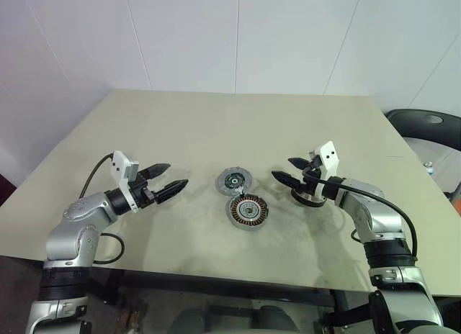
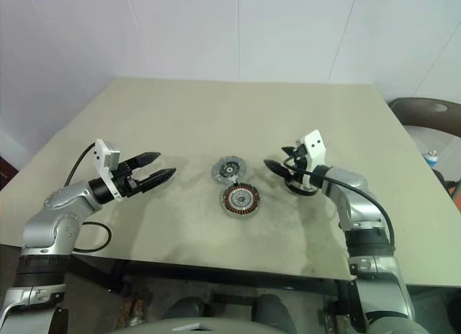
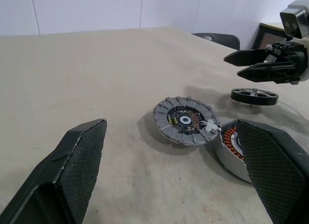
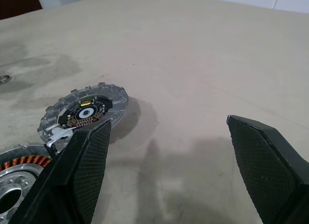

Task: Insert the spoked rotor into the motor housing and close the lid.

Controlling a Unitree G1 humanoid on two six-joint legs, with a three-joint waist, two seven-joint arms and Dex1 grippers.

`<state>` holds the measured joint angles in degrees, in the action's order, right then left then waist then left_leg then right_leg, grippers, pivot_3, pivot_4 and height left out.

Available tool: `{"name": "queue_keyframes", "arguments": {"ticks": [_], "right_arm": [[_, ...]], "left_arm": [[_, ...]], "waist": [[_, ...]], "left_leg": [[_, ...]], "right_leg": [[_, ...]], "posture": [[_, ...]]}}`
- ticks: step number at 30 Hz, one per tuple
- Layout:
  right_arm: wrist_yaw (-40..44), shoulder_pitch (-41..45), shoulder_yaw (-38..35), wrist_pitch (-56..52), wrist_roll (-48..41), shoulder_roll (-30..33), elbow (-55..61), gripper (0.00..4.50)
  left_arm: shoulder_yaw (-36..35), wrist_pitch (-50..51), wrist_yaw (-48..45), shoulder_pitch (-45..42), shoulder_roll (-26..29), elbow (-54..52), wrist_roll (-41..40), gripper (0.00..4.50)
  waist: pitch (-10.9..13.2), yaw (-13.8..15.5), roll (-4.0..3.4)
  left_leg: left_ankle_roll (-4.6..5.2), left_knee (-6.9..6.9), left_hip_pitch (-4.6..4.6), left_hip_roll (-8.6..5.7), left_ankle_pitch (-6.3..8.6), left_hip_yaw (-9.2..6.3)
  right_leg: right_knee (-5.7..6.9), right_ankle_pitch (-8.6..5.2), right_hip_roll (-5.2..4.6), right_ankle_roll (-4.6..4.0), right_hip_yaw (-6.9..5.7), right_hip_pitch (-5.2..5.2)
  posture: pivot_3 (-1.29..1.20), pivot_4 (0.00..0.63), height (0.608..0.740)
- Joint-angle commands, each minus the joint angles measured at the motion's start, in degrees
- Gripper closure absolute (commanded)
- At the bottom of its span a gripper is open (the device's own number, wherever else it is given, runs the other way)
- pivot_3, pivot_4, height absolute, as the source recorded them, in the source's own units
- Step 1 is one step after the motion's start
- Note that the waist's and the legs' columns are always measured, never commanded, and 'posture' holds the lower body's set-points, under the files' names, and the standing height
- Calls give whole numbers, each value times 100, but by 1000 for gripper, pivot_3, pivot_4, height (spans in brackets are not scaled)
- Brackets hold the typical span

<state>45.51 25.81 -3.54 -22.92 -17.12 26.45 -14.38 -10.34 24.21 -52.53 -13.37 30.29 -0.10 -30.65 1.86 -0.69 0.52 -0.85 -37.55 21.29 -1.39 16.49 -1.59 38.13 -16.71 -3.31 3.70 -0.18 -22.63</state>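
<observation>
Silver arms, black textured fingers [image 3: 82, 166]

Beige table [image 1: 216, 125], three motor parts resting on it.
Motor housing [image 1: 248, 212] with copper windings lies near the front centre; the lid [image 1: 233, 181] lies just behind it, touching its rim. The spoked rotor [image 3: 254, 95] lies flat, apart to their right.
</observation>
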Motion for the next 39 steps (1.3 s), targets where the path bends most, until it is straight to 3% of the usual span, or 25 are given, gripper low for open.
{"name": "queue_keyframes", "arguments": {"ticks": [1, 16, 25, 34, 39], "right_arm": [[9, 147, -78, 93, -60, 15, 55, 476], [27, 208, -9, 132, -20, -23, -27, 476], [1063, 60, 448, -274, -186, 299, 387, 476], [1671, 78, 963, 128, 154, 574, 497, 476], [2224, 656, 978, 20, -24, 751, 434, 476]], "left_arm": [[-58, -106, 3, -122, 13, -46, -42, 23], [-65, -53, 93, -110, -23, -90, -58, 23], [-148, 34, 63, 334, 78, -486, -156, 23], [-321, 24, 345, 1045, 16, -951, -314, 23], [-311, 42, 425, 986, 21, -962, -366, 23]], "waist": [[0, 0, 0], [0, 0, 0], [0, 1, 0], [1, 17, 0], [2, -2, -1]], "left_leg": [[0, 0, 0, 0, 0, 0], [0, 0, 0, 0, 0, 0], [2, 0, 1, 0, 1, 0], [3, -1, 0, 2, 2, -1], [3, -5, 1, 2, 2, -1]], "right_leg": [[0, 0, 0, 0, 0, 0], [0, 0, 0, 0, 0, 0], [-3, 0, -1, 0, 0, 0], [-4, 0, -2, 0, 0, 1], [-5, 0, -2, 0, 0, 1]], "posture": [[0, 0, 740], [0, 0, 740], [0, 0, 740], [0, 0, 740], [0, 0, 740]]}}
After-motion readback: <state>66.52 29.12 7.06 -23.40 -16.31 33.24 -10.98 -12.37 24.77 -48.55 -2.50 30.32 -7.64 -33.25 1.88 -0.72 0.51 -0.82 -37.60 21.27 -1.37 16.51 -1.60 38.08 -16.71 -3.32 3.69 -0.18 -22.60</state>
